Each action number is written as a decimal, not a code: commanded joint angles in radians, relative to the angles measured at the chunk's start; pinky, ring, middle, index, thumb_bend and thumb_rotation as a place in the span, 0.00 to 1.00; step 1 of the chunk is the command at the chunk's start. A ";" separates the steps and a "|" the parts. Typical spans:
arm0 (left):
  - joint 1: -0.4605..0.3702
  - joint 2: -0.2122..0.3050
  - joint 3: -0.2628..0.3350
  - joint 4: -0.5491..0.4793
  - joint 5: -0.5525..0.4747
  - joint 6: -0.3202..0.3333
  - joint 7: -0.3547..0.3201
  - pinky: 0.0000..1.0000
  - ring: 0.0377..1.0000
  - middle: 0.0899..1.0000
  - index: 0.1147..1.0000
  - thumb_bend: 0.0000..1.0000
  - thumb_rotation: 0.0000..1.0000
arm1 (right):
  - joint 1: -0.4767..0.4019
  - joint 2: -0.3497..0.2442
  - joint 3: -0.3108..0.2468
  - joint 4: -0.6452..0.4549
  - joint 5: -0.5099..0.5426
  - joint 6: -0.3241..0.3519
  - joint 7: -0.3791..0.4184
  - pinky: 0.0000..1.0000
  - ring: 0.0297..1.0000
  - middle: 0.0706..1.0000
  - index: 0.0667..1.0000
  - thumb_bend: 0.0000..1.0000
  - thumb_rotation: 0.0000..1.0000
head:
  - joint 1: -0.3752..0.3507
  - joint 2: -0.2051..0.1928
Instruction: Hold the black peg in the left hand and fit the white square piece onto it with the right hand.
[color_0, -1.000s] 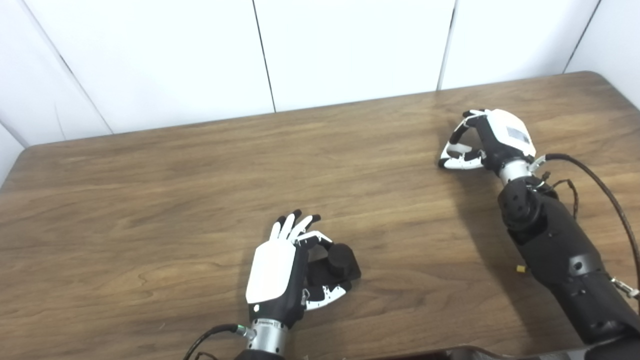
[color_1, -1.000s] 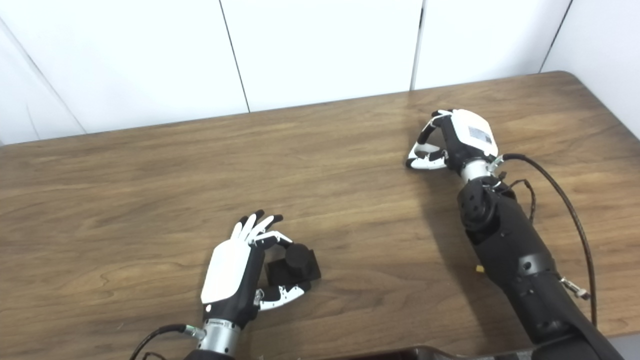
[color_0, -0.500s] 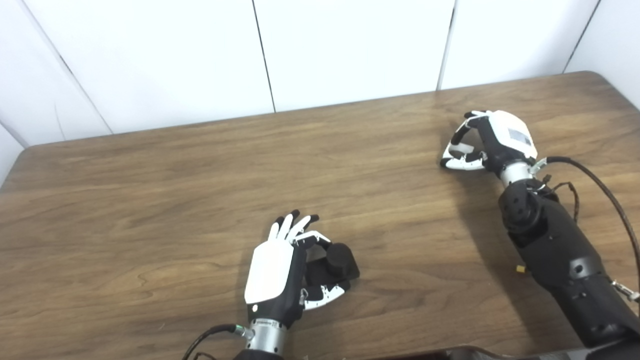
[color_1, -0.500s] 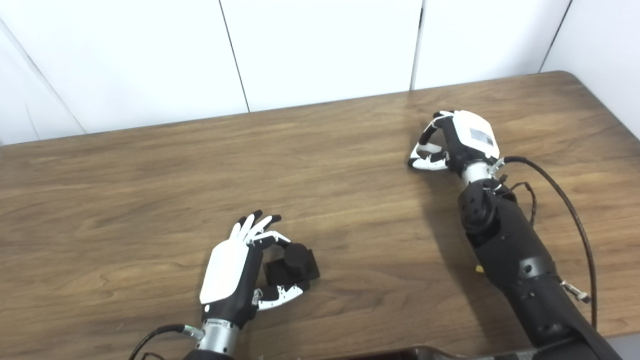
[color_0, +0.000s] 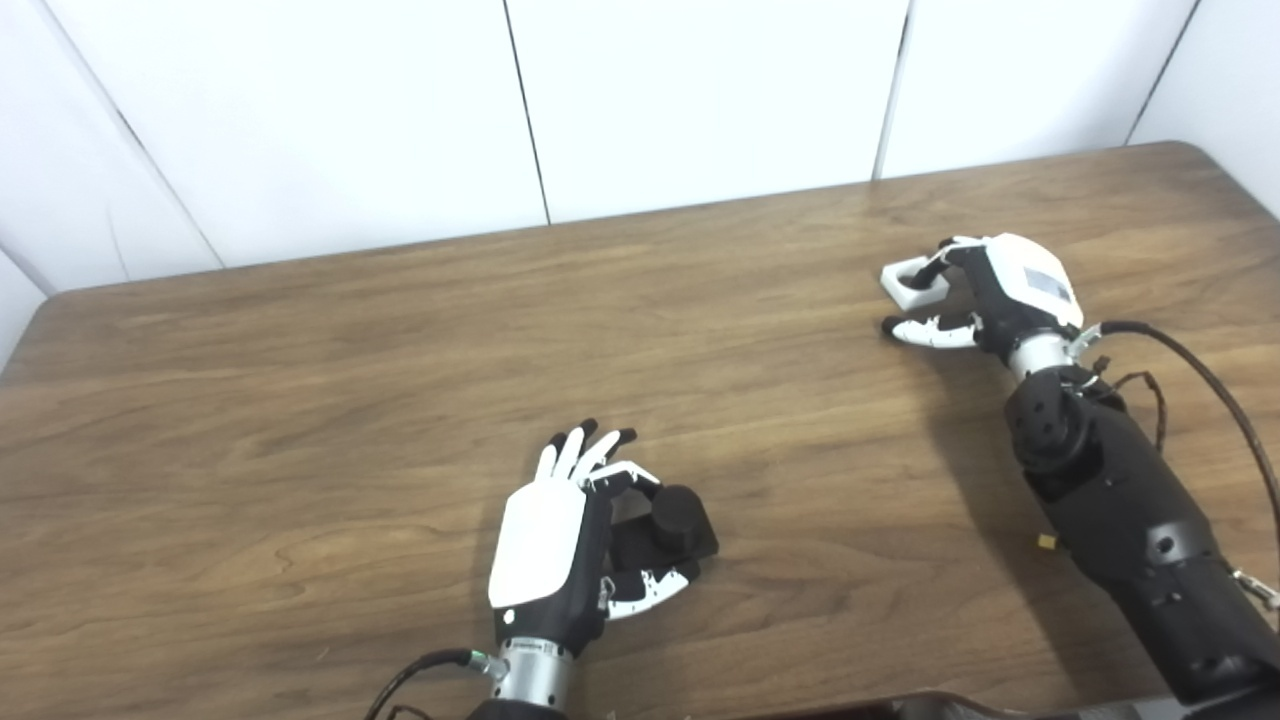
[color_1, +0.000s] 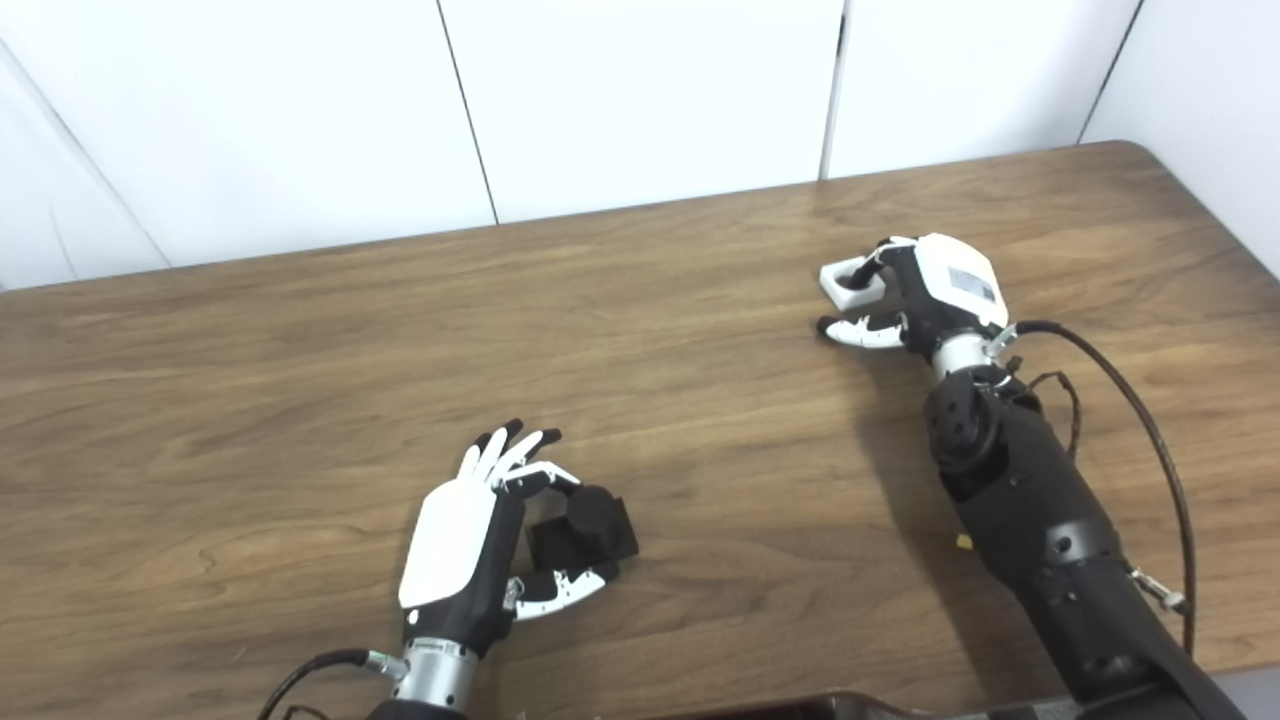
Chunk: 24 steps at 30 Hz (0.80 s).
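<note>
White square piece at right hand fingertips, black peg in left hand.

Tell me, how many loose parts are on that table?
2. The black peg sits near the front, inside the left hand. The white square piece lies far right, at the right hand. None appear hidden.

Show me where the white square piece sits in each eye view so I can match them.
Left eye view: white square piece, upper right, at the right hand's fingertips.
Right eye view: same piece, right of centre, upper half.
Shared landmark: the black peg by the left hand, low centre.
</note>
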 joint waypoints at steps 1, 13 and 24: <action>0.062 -0.021 0.007 0.016 0.007 -0.001 0.019 1.00 0.98 0.88 0.42 0.52 0.07 | -0.034 -0.015 -0.012 -0.040 -0.007 0.016 0.001 0.82 0.92 0.86 0.58 0.90 0.36 | -0.001 0.000; 0.054 -0.029 -0.003 0.038 0.006 0.004 0.035 1.00 0.98 0.88 0.42 0.52 0.07 | -0.043 -0.022 -0.019 -0.124 -0.015 0.048 0.047 0.80 0.93 0.86 0.57 0.90 0.37 | 0.001 -0.006; 0.053 -0.034 -0.007 0.050 0.006 0.006 0.045 1.00 0.98 0.88 0.42 0.52 0.08 | -0.052 -0.018 -0.021 -0.157 -0.021 0.049 0.062 0.80 0.92 0.86 0.58 0.90 0.36 | 0.003 -0.014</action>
